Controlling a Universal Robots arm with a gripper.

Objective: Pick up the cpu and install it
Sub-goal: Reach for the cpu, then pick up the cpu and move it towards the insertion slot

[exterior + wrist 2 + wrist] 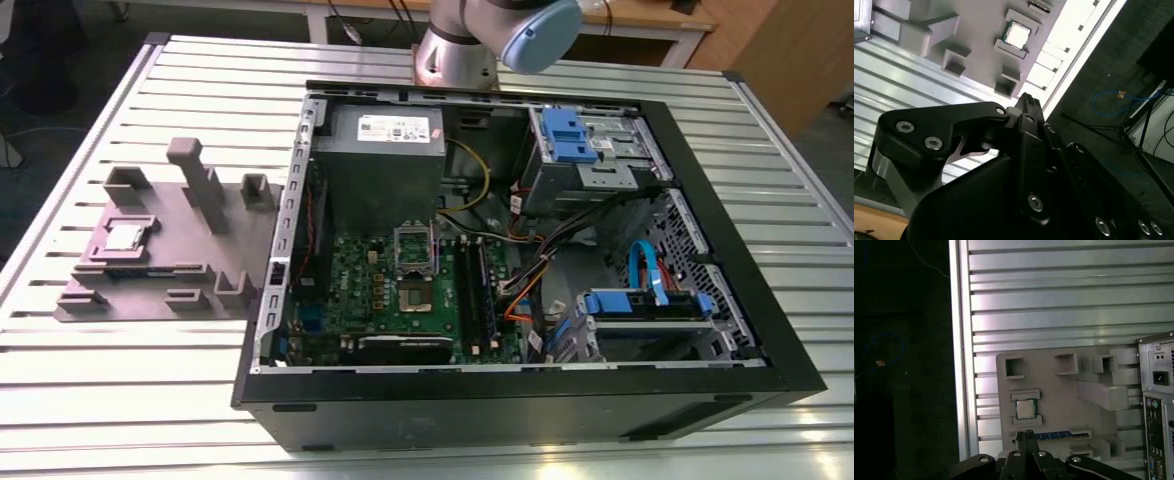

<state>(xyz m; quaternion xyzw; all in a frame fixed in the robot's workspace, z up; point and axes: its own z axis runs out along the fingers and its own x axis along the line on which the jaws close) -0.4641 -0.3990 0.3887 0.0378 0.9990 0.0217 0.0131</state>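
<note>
The cpu [127,237], a small square chip with a shiny silver top, lies in a recess of a grey holder block [187,265] on the slatted table, on the exterior view's left of the open computer case. Both wrist views look down on the cpu [1017,35] [1025,409] from well above. My gripper [1029,433] [1026,99] hangs high up, away from the block, fingers together and holding nothing. The motherboard's cpu socket [415,297] lies bare inside the case, its frame [416,245] folded back.
The open case [521,395] fills the table's middle, with a grey power supply [380,130], blue drive bays [574,140] and loose cables [534,270]. The holder block has upright posts [200,180] and a memory stick [1054,435]. The arm's base [461,55] stands behind the case.
</note>
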